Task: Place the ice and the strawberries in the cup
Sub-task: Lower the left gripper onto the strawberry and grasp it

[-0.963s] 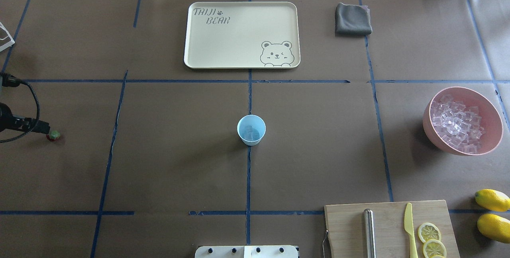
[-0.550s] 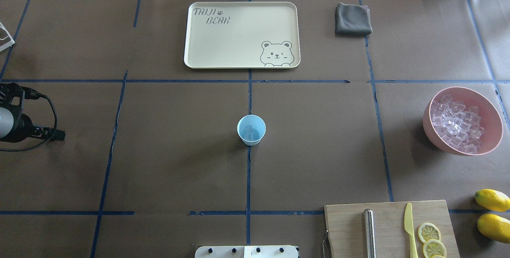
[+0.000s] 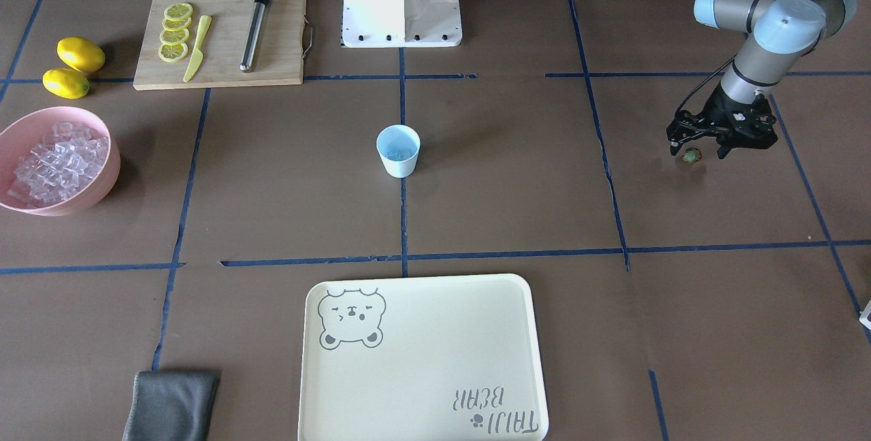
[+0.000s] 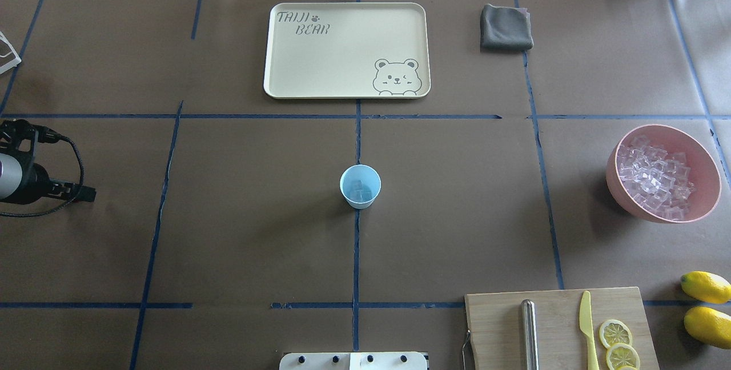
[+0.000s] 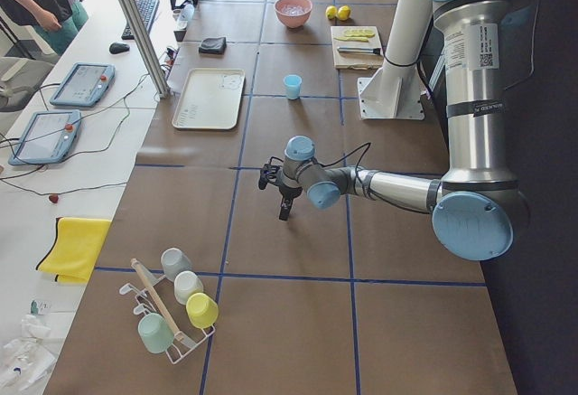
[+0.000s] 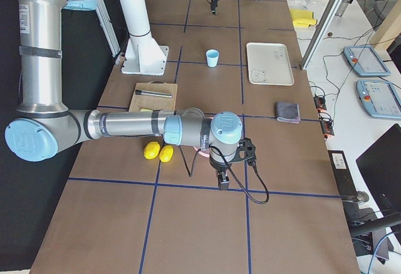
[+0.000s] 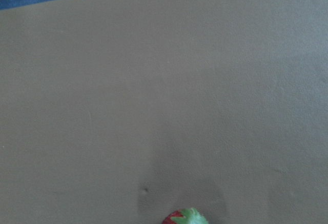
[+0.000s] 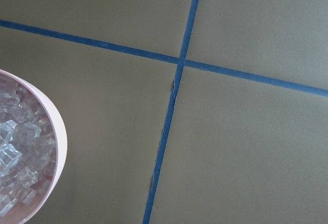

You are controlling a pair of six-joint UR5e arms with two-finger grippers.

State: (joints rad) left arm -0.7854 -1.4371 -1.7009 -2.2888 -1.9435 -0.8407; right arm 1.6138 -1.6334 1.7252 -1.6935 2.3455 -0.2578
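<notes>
Exterior front-facing view: the single strawberry (image 3: 692, 155), a tiny dark red berry under a green leafy cap, lies on the brown counter (image 3: 510, 175) far out on the robot's left side, well apart from the cup (image 3: 398, 150). The left tool (image 3: 698, 151) points down over it with its two black fingers spread, one on each side of the berry. The jaws stand apart and grip nothing, and whether either finger touches the fruit cannot be told at this size. The left wrist-mounted view shows only the berry's top, red flesh and green cap, at the bottom edge of the frame, resting on the counter in a soft shadow. In the overhead exterior view the tool's body hides the strawberry. The cup, a small pale blue tumbler, stands upright on a blue tape line (image 4: 356, 256) in the middle of the counter and holds a few clear ice cubes (image 4: 358, 189). Many more cubes fill the pink bowl (image 4: 628, 201) on the robot's right side. The right tool (image 6: 222, 185) appears only in the exterior right view, hanging well above the counter near the bowl, and whether it is open or closed cannot be told. Its wrist-mounted view shows the bowl's rim and ice at the left edge, beside bare counter crossed by blue tape.
</notes>
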